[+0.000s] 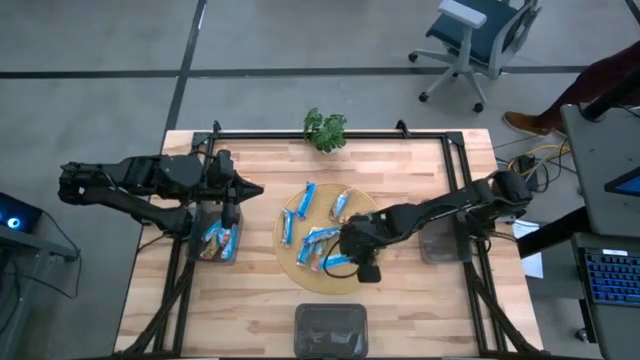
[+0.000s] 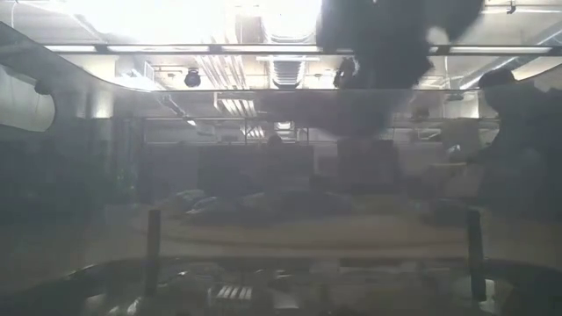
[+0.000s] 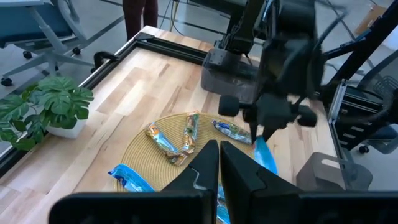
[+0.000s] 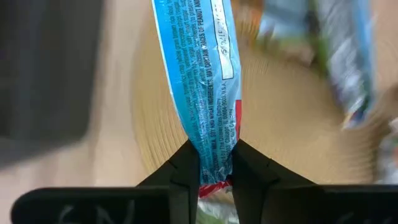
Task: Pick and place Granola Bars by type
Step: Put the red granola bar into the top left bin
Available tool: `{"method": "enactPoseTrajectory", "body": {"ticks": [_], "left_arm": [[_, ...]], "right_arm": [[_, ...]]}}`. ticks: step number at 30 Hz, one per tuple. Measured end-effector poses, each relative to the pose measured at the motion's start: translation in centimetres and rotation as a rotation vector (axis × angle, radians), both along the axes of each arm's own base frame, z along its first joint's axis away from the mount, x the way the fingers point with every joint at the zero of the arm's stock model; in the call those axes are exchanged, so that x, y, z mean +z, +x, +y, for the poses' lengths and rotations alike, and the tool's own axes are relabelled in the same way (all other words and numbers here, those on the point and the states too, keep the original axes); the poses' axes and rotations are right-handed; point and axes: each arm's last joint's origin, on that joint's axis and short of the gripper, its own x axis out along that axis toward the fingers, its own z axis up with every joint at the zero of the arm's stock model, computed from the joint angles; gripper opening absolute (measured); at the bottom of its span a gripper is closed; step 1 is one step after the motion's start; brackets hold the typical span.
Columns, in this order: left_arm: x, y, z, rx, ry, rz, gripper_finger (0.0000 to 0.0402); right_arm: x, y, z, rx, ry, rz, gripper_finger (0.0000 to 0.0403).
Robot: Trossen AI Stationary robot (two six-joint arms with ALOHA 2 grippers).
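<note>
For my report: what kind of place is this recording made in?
Probably a robotics lab in an office-like room: a wooden table with a black frame carries two robot arms, a rolling office chair stands on the grey floor, and a keyboard lies on a desk beside it.

Wrapper print: the blue granola bar (image 4: 202, 93) running from the top centre of the right wrist frame down to its lower middle carried small dark ingredient print; "PEANUT" and "U.S.A." were legible, the rest of the lines too fine to read.
White panel: the pale patch on that wrapper, top centre of the same frame, bore a dark stamped code that could not be read.
Other views: no legible text, brand or number was found in the high, low or left wrist frames.
</note>
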Motion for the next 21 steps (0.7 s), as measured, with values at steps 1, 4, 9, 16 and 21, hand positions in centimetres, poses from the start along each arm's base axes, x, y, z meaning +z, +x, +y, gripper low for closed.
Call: {"method": "enactPoseTrajectory", "body": {"ticks": [1,4,9,16,21], "left_arm": [[0.0,0.0,0.0,0.000,0.000,0.000,0.0000],[0.0,0.1,0.0,0.010,-0.001,-0.002,0.0000],[0.3,0.3,0.1,0.038,-0.006,-0.037,0.0015],[0.9,0.5,0.0,0.035,-0.007,-0.100,0.0095],[1.2,0.6,0.0,0.037,-0.019,-0.141,0.0151]], "right_arm": [[0.8,0.0,0.0,-0.007,-0.001,-0.025,0.0059],[3.3,0.2,-0.1,-0.025,-0.013,-0.111,0.0059],[7.8,0.3,-0.4,-0.076,-0.051,-0.261,0.0058],[12.4,0.2,-1.2,-0.112,-0.108,-0.410,0.0058],[14.5,0.4,-1.7,-0.103,-0.130,-0.475,0.0059]]}}
